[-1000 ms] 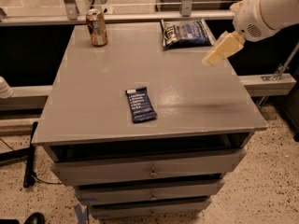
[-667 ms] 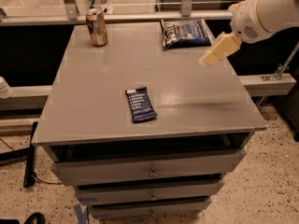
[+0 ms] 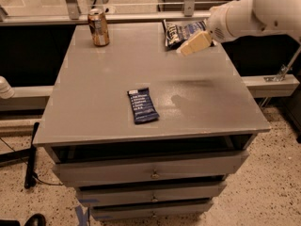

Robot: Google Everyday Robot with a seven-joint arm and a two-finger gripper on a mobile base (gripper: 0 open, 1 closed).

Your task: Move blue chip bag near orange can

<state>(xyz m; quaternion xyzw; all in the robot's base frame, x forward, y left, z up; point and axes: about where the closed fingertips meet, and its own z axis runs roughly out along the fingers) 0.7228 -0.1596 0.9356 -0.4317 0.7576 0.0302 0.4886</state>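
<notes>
The blue chip bag (image 3: 178,31) lies at the far right of the grey table top (image 3: 197,98), crinkled, with white lettering. My gripper (image 3: 194,43) hangs just above the bag's front right part and covers some of it; the white arm (image 3: 254,13) comes in from the upper right. The orange can (image 3: 99,27) stands upright at the far left corner, well apart from the bag.
A small flat dark blue bar wrapper (image 3: 142,105) lies near the middle front of the table. Drawers (image 3: 150,173) sit below the top. A metal rail and posts (image 3: 141,17) run behind the far edge. The table top drops off to the floor on the left, right and front.
My gripper has moved left and slightly back, from beside the bag's right edge to over the bag. The bag, can and wrapper have not moved.
</notes>
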